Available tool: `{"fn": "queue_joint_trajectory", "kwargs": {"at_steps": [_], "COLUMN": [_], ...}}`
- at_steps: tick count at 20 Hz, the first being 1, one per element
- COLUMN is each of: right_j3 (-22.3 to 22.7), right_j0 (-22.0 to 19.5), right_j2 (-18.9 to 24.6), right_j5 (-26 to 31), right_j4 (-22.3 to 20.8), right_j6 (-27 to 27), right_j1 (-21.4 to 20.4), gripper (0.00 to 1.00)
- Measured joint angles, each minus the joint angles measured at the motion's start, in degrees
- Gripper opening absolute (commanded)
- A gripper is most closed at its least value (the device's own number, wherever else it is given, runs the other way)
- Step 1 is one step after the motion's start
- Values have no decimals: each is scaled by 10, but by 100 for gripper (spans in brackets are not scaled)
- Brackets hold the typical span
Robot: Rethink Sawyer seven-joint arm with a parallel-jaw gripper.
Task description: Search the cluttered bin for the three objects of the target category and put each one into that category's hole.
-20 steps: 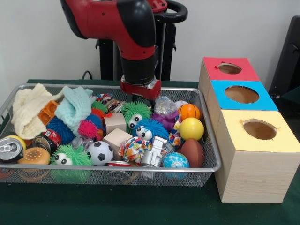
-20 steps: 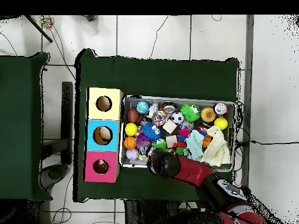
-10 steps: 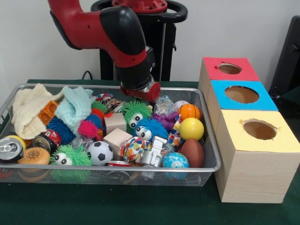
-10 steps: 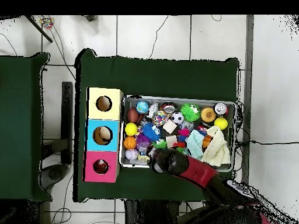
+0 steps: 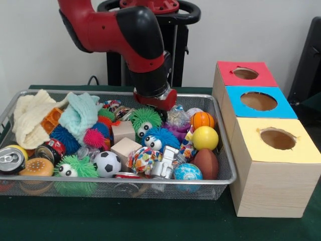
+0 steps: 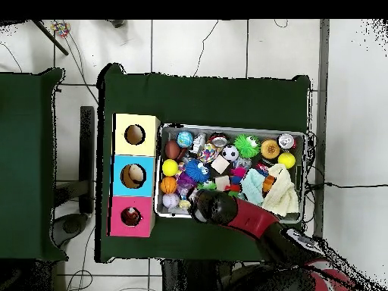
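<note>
A wire bin (image 5: 220, 150) holds mixed toys: an orange basketball (image 5: 202, 119), a yellow ball (image 5: 204, 137), a soccer ball (image 5: 107, 163), a brown football (image 5: 205, 163), a globe ball (image 5: 187, 173), fuzzy green (image 5: 146, 120) and blue (image 5: 161, 138) creatures, and wooden blocks (image 5: 125, 148). My gripper (image 5: 156, 103) hangs low over the bin's back middle, just behind the green fuzzy creature, and its tip is hidden. In the overhead view the gripper (image 6: 206, 206) covers the bin's (image 6: 303, 163) lower left part.
Red (image 5: 246, 74), blue (image 5: 258, 101) and yellow (image 5: 277, 139) boxes, each with a round hole on top, stand in a row right of the bin. Cream (image 5: 30, 116) and mint (image 5: 80, 114) cloths, cans (image 5: 11, 159) and a burger toy (image 5: 36, 167) fill the bin's left side.
The arm's end has tilted and shifted slightly right over the bin's back, staying low. The toys in the bin have not moved, except the clear plastic-wrapped one by the gripper, which has shifted slightly.
</note>
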Motion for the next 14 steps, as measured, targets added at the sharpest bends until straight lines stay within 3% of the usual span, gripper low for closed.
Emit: {"fn": "queue_joint_trajectory", "kwargs": {"at_steps": [8,14], "right_j3": [-9,-38], "right_j0": [26,98], "right_j2": [-21,-75], "right_j5": [19,55], "right_j4": [-2,-37], "right_j6": [0,0], "right_j1": [-11,-42], "gripper": [0,0]}}
